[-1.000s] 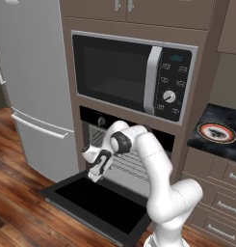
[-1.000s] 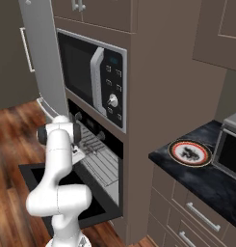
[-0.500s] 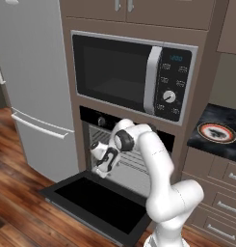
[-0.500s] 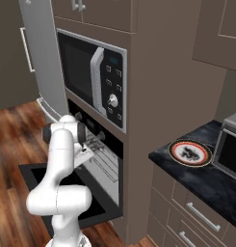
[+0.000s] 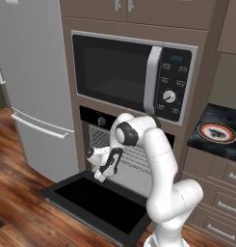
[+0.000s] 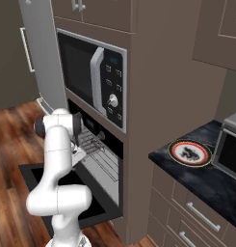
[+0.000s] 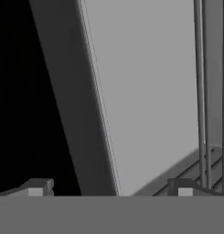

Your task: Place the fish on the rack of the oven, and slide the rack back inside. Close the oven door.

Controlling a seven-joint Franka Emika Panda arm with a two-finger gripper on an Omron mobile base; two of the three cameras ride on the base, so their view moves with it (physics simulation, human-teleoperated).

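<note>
Kitchen: microwave [image 5: 134,77] blue digits unreadable; oven door [image 5: 98,205] down.

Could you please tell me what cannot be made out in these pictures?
- Rack: the arm covers its middle in the left base view.
- Fish on the plate: too small for detail.
- Tool: the right base view hides it behind the arm.
- Toaster oven: cut off by the right edge.

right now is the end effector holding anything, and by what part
Nothing is held. The end effector is open at the oven mouth, above the lowered oven door.
</note>
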